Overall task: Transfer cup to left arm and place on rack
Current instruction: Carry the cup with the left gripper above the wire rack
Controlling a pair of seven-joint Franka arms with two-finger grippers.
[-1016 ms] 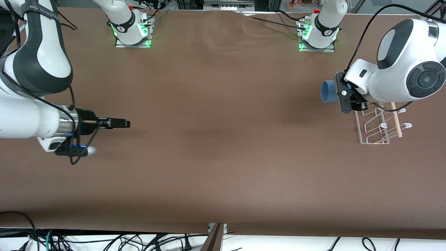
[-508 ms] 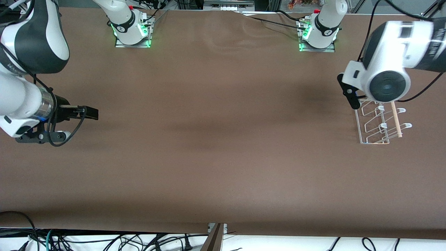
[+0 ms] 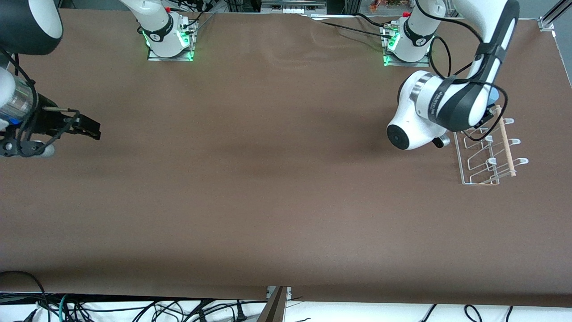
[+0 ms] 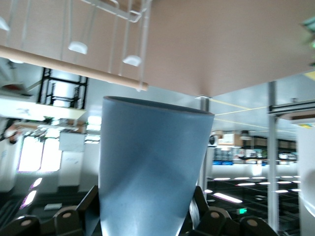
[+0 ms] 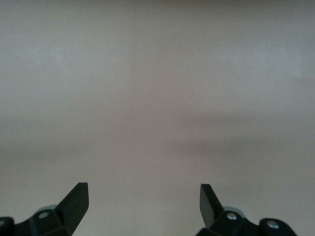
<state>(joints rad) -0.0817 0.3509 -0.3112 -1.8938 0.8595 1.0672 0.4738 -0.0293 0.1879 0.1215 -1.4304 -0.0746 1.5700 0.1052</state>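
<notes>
The light-blue cup (image 4: 152,172) is held between the fingers of my left gripper (image 4: 145,201), wide end pointing away from the gripper. In the front view only a sliver of the cup (image 3: 493,95) shows past the left arm's wrist (image 3: 429,116), which hides the gripper. The cup is in the air over the end of the white wire rack (image 3: 487,156) that lies farther from the front camera. The rack's prongs (image 4: 130,14) and wooden dowel (image 4: 74,69) show close by the cup's rim. My right gripper (image 3: 93,129) is open and empty (image 5: 142,194), high over the table at the right arm's end.
The rack's wooden dowel (image 3: 506,145) runs along the rack's side toward the left arm's end of the table. The two arm bases (image 3: 170,40) (image 3: 409,42) stand at the table's edge farthest from the front camera. The brown table (image 3: 277,179) bears nothing else.
The left arm has swung its wrist round and carried the cup over the rack's end. The right arm has drawn back toward its own end of the table, gripper empty.
</notes>
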